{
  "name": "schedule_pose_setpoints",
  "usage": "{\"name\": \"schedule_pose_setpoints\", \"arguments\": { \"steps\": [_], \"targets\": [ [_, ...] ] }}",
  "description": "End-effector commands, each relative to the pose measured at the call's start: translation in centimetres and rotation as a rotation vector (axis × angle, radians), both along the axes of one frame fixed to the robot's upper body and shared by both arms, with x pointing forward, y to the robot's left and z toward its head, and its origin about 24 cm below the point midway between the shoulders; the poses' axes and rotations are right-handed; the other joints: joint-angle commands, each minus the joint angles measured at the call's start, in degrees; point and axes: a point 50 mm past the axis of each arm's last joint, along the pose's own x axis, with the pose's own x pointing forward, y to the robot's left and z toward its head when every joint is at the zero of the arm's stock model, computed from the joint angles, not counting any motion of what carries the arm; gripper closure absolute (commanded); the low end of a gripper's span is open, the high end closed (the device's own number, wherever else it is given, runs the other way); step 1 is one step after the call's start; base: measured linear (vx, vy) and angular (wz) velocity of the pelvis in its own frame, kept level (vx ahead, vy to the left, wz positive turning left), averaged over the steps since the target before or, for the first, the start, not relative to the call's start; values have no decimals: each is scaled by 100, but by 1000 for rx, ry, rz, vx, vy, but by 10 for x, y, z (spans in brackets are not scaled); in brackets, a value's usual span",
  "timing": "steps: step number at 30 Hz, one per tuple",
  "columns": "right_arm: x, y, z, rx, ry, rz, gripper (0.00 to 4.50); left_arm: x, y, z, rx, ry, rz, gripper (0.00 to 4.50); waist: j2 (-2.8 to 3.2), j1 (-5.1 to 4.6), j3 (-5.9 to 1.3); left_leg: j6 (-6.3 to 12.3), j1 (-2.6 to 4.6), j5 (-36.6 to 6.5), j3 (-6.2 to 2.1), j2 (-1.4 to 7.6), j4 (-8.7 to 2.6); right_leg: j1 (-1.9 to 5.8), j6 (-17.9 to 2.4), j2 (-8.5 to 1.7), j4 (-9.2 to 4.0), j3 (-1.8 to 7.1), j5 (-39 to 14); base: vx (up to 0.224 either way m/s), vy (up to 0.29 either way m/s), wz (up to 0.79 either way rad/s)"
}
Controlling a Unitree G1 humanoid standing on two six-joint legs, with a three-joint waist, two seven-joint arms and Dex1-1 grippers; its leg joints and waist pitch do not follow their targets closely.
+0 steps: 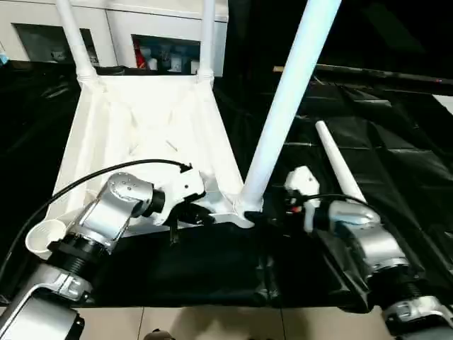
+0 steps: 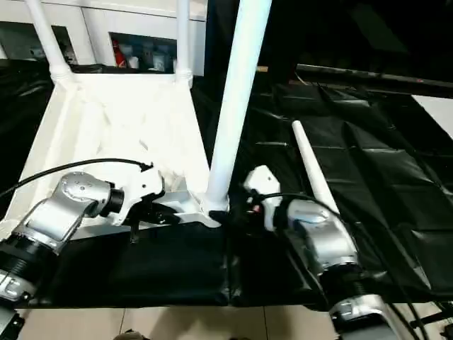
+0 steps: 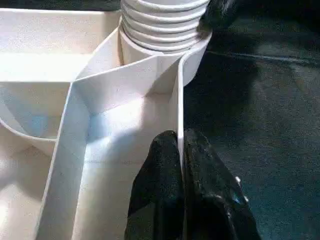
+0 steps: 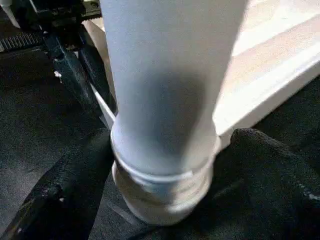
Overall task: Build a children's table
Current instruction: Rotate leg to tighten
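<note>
The little white table top (image 1: 141, 134) is lying upside down on the black cloth (image 1: 396, 163). The left gripper (image 3: 181, 165) is pinching the thin side wall (image 3: 179, 95) shut tight. The right gripper (image 4: 165, 200) is standing wide around the near leg (image 1: 287, 106), fingers (image 4: 60, 180) just beside it. The leg is leaning, so it might tip or pop out of its round socket (image 3: 197, 50). The smooth plastic might slip. A loose leg (image 1: 340, 166) is waiting nearby.
</note>
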Motion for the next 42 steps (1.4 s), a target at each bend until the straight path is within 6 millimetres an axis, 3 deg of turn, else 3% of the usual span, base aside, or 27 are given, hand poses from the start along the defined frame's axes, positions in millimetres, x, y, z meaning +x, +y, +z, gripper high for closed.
{"name": "schedule_pose_setpoints", "arguments": {
  "steps": [1,8,19,23,24,25,28,30,31,32,34,38,40,42],
  "targets": [
    [4,1,2,-24,-15,-5,49,-7,-14,-1,-54,30,-90,450,20,-10,-355,127,36,-1093,56,77,-356,340,-1070,-263,-311,273,-1215,0,0,0],
    [7,4,2,-15,-21,-22,65,-7,-12,-1,-46,29,-82,450,5,-7,-368,97,40,-1110,51,73,-349,348,-1026,-257,-298,274,-1206,0,0,0],
    [7,4,0,10,-7,-20,157,-7,-11,-2,-46,33,-70,450,15,-14,-376,142,40,-1028,55,67,-332,356,-1101,-253,-273,272,-1054,0,0,0],
    [11,5,-6,30,15,-135,168,-1,-12,-4,-46,28,6,450,5,-38,-358,80,31,-1148,51,61,-344,349,-1048,-259,-300,272,-1311,0,0,0],
    [16,5,-12,33,32,-245,171,4,-16,-6,-53,14,75,450,-4,-43,-351,38,36,-1251,47,61,-348,344,-978,-266,-322,271,-1547,0,0,0],
    [16,5,-12,33,32,-245,171,4,-16,-6,-53,14,75,450,-13,-67,-332,0,30,-1367,46,54,-361,329,-889,-265,-362,272,-1843,0,0,0],
    [25,11,-31,68,133,-572,172,21,-33,-17,-41,-34,317,450,-32,-89,-303,-116,53,-1654,17,33,-365,296,-583,-288,-457,253,-2773,0,0,0],
    [26,15,-36,69,164,-670,173,24,-38,-21,-36,-37,366,450,-33,-101,-308,-165,106,-1787,12,14,-343,246,-416,-297,-518,237,-3201,0,0,0],
    [26,15,-36,69,164,-670,173,24,-38,-21,-36,-37,366,450,-40,-94,-322,-133,77,-1767,4,5,-342,274,-306,-297,-534,223,-3260,0,0,0],
    [28,22,-41,72,192,-764,173,27,-47,-25,-33,-34,424,450,-19,-92,-322,-107,89,-1765,7,11,-343,234,-281,-290,-543,231,-3183,0,0,0],
    [29,31,-42,53,204,-799,173,27,-55,-27,-29,-35,437,450,-16,-112,-336,-95,65,-1776,2,6,-352,242,-288,-266,-518,225,-3050,0,0,0],
    [32,55,-36,74,182,-744,173,30,-63,-25,-31,-49,436,450,-47,-111,-364,-46,49,-1825,2,6,-364,249,-281,-254,-497,224,-2797,0,0,0],
    [32,58,-33,94,176,-707,117,29,-62,-25,-27,-58,420,450,-38,-107,-365,-17,41,-1815,-1,12,-369,261,-308,-260,-491,224,-2697,0,0,0],
    [32,60,-31,110,168,-673,98,28,-59,-25,-20,-67,398,450,-52,-102,-365,19,38,-1803,2,14,-372,264,-327,-260,-488,225,-2667,0,0,0]
  ]
}}
